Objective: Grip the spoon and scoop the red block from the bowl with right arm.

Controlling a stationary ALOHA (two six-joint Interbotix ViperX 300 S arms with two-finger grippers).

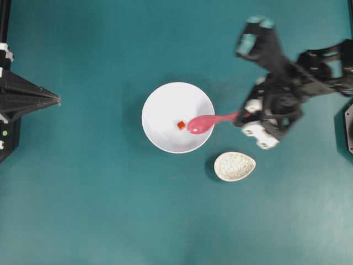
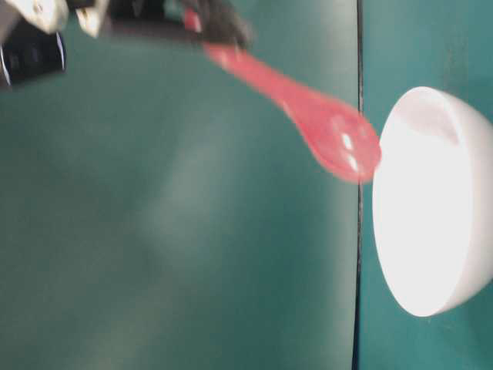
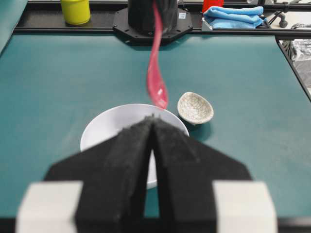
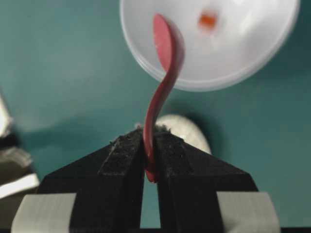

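Right now the right gripper point(image 4: 149, 160) pinches the spoon point(image 1: 205, 122) by its handle end, holding its scoop over the near edge of the bowl point(image 1: 165, 102). Inside sits the red block point(image 1: 181, 125), just beside the scoop. Across the table, the left gripper point(image 3: 151, 141) rests pressed together.

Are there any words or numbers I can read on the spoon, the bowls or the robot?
None can be read anywhere.
spoon: plain pink, no writing.
bowl: plain white, no writing.
speckled dish: only a crackle pattern, no letters.
red block: too small to show any mark.
small label on the arm base: too small and blurred to read.
yellow cup and blue cloth: no writing visible.
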